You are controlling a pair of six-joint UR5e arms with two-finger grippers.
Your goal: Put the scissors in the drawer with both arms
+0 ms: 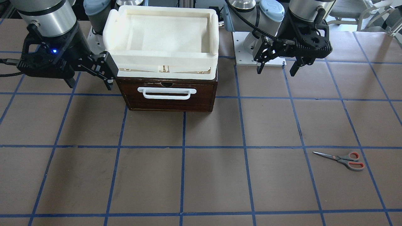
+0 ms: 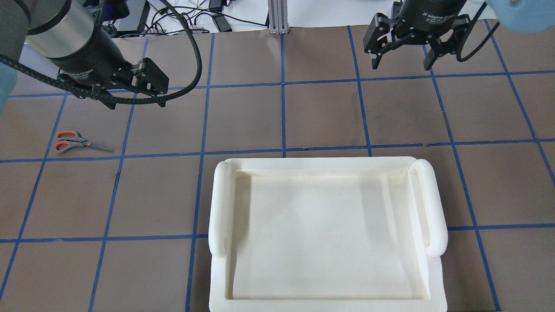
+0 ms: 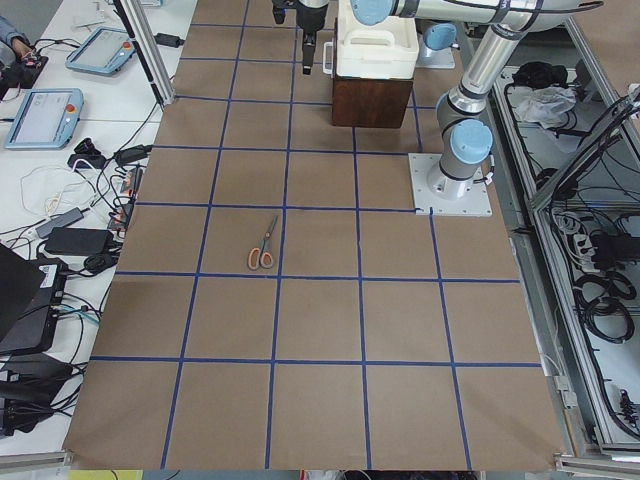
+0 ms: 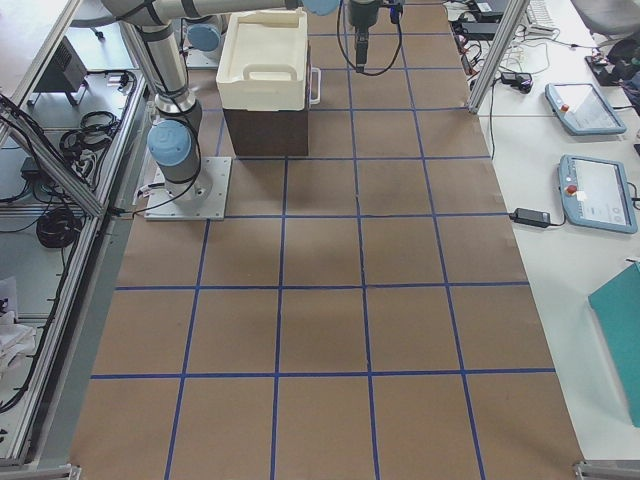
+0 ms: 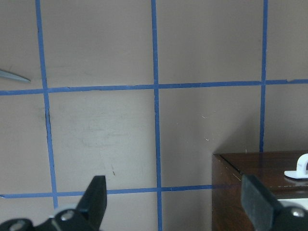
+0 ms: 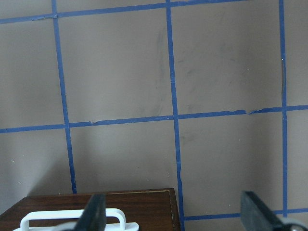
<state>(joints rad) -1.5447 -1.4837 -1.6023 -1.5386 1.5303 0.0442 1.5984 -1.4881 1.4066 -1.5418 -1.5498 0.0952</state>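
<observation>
The scissors (image 1: 342,160) lie flat on the brown table, also in the overhead view (image 2: 80,143) and the exterior left view (image 3: 263,247). Their blade tip shows at the left edge of the left wrist view (image 5: 12,75). The dark brown drawer (image 1: 169,94) with its white bar handle (image 1: 166,93) is pushed in. It shows in both wrist views (image 5: 260,178) (image 6: 96,207). My left gripper (image 1: 276,68) (image 2: 151,81) (image 5: 175,199) hangs open and empty beside the drawer, far from the scissors. My right gripper (image 1: 108,77) (image 2: 401,64) (image 6: 175,211) is open and empty at the drawer's other side.
A white foam tray (image 1: 213,34) (image 2: 221,203) sits on top of the drawer box. Blue tape lines grid the table. Both arm bases (image 1: 260,37) stand behind the box. Tablets and cables (image 3: 60,100) lie on side benches off the table.
</observation>
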